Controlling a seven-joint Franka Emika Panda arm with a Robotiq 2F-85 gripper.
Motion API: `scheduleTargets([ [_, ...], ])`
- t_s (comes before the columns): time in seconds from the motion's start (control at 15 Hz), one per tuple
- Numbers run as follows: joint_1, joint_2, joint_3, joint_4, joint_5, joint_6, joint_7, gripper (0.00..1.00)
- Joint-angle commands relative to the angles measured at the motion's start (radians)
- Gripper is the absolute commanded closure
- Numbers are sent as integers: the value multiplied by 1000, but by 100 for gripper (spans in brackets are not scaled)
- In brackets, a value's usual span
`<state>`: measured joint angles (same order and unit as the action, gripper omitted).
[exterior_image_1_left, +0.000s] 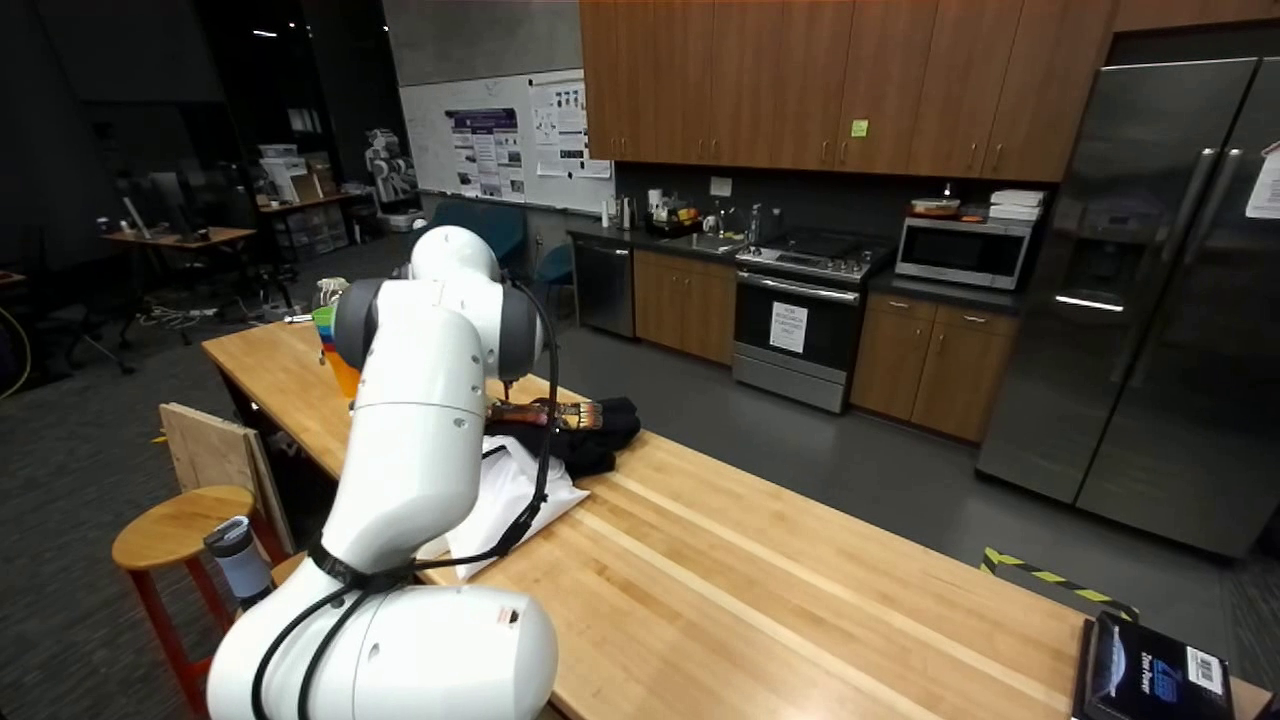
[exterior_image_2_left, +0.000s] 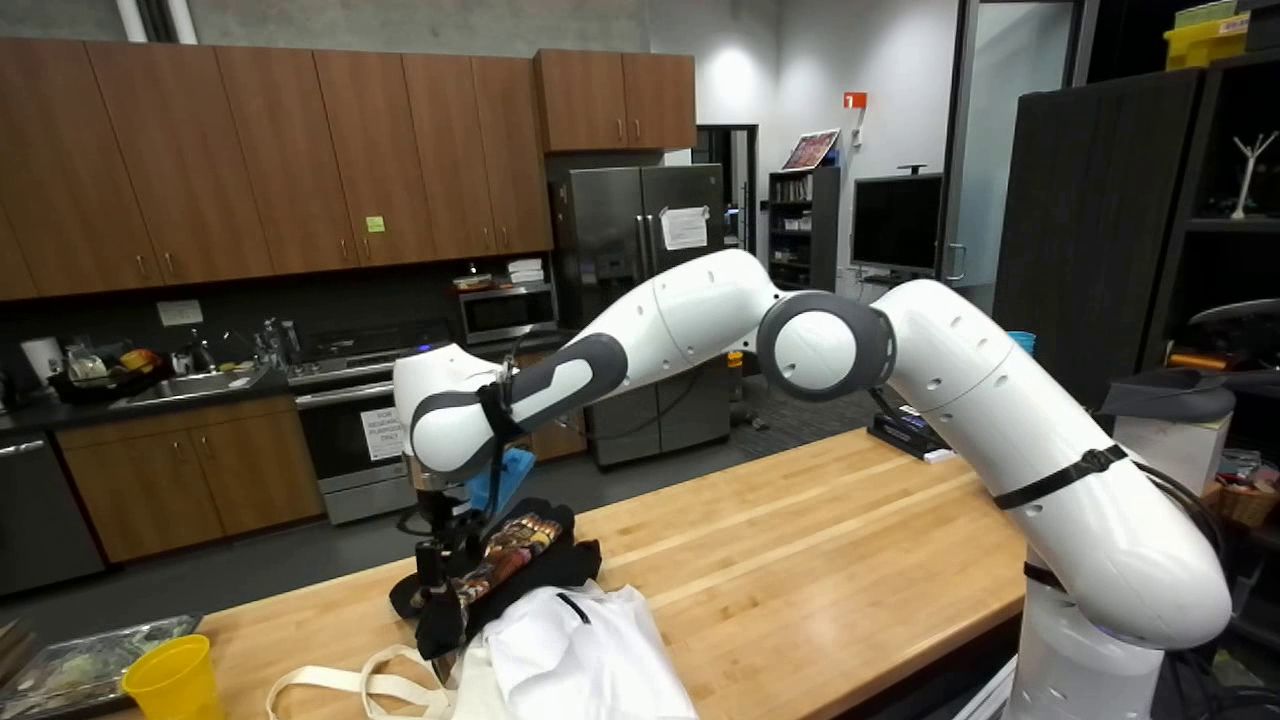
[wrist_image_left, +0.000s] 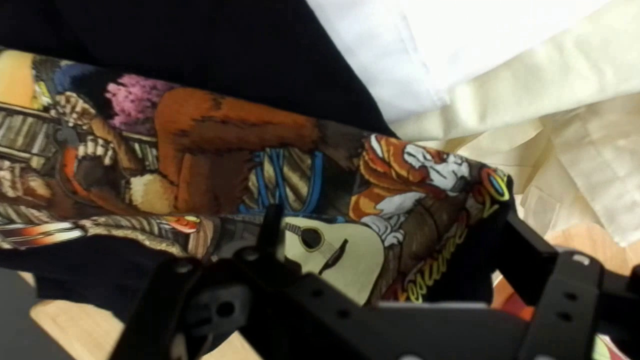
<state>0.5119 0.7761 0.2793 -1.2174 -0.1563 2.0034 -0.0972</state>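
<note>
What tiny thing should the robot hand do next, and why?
Perhaps gently close the gripper on the black cloth: the jaws stand open, and in the wrist view part of that cloth shows between them. I can't tell whether they touch it.
</note>
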Motion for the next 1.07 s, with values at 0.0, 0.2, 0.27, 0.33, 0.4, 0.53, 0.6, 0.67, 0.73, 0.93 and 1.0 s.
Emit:
scheduleTargets([
  [0.0, 9, 178, 37, 246, 62, -74, -59, 25],
  [0.2, 24, 274, 44, 389, 94, -193, -43, 39],
  [0.27, 28, 293, 44, 422, 101, -227, -37, 48],
  [0.33, 32, 310, 41, 457, 106, -252, -33, 56],
  [0.4, 37, 321, 38, 481, 108, -272, -29, 63],
  [0.53, 51, 325, 10, 509, 139, -291, -30, 79],
  [0.6, 54, 330, 5, 531, 146, -308, -27, 88],
  [0.67, 57, 334, 1, 553, 150, -323, -24, 94],
  [0.73, 60, 337, -3, 574, 153, -336, -19, 99],
  [0.93, 67, 332, -19, 630, 155, -391, -8, 98],
  [1.0, 75, 313, -35, 629, 144, -469, 24, 98],
])
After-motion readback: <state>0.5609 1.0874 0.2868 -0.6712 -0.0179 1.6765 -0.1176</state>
